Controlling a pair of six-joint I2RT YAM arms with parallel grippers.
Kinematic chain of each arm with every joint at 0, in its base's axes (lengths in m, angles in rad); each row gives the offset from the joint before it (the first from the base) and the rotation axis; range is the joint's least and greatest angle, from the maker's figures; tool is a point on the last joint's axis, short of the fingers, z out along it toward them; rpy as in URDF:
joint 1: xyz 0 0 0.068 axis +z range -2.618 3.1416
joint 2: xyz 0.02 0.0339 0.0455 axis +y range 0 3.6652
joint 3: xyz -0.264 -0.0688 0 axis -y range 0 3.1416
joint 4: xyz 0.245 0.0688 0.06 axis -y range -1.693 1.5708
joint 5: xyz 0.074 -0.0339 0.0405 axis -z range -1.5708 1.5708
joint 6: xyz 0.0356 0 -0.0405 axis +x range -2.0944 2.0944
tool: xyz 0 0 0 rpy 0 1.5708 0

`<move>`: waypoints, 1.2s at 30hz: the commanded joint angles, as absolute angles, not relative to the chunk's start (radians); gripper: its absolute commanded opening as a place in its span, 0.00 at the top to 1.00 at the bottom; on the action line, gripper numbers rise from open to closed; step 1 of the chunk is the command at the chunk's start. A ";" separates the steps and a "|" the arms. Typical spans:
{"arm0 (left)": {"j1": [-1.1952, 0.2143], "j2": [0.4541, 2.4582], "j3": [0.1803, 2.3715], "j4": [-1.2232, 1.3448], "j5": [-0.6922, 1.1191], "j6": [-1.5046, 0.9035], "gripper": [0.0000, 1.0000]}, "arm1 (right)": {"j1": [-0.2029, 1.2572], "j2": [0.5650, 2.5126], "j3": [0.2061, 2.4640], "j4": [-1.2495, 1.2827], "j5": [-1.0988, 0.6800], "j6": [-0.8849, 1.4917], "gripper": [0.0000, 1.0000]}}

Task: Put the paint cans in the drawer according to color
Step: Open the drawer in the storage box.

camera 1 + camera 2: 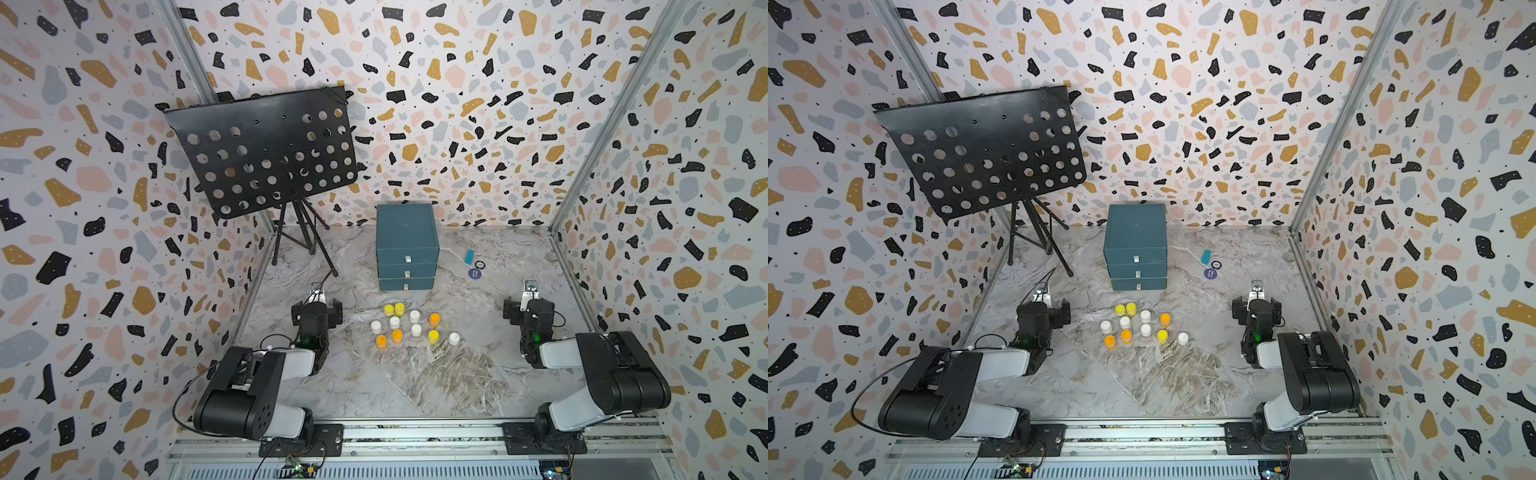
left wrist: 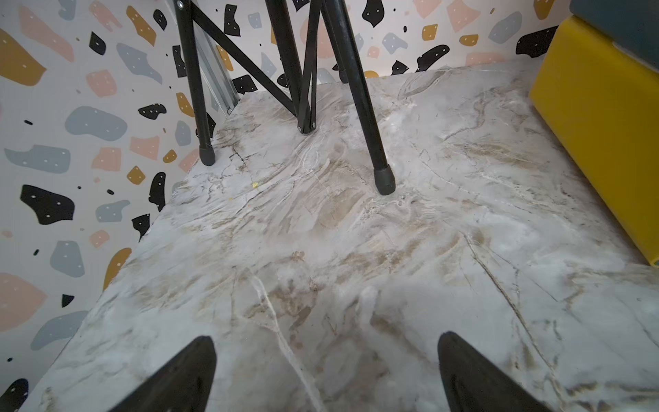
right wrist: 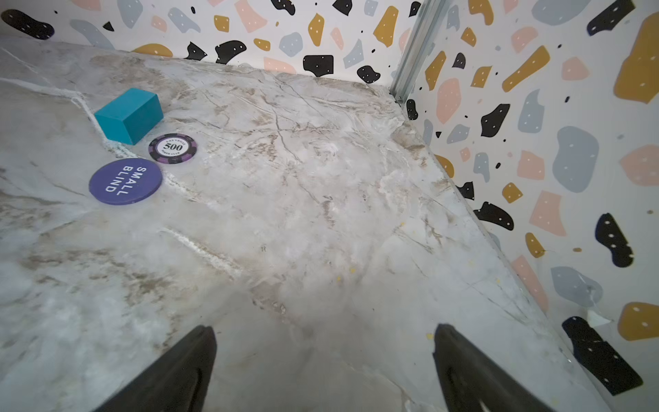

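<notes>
Currently, in both top views, the eleven paint cans (image 1: 416, 330) (image 1: 1145, 330) stand upright with lids up and axes vertical. They are clustered on the marble table (image 1: 415, 386) between the arms, with bare marble separating them from the closed teal drawer unit (image 1: 407, 245). A music stand (image 1: 266, 153) occupies the far left corner.

In the left wrist view, the left gripper (image 2: 326, 342) has its jaws spread wide and empty, facing the stand legs (image 2: 360, 107).

In the right wrist view, the right gripper (image 3: 324, 331) has its jaws spread wide and empty. A teal block (image 3: 130, 114), a poker chip (image 3: 173, 148) and a "SMALL BLIND" disc (image 3: 125, 181) lie ahead.
</notes>
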State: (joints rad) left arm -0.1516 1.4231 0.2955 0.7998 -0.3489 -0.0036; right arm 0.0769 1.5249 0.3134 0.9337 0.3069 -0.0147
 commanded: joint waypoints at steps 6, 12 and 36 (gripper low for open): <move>-0.147 1.411 0.316 0.821 -0.347 -0.009 0.00 | 0.080 1.517 0.333 0.933 0.310 -0.001 0.00; -0.142 1.409 0.318 0.816 -0.337 -0.012 0.00 | 0.080 1.517 0.333 0.933 0.310 -0.001 0.00; -0.170 0.802 0.641 -0.162 -0.482 -0.576 0.00 | 0.158 0.958 0.578 0.027 0.304 0.289 0.00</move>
State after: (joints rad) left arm -0.1711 0.8726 0.6189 0.0460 -0.5159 -0.4099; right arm 0.1513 1.0149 0.5774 0.2695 0.3698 0.1772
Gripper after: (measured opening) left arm 0.997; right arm 0.996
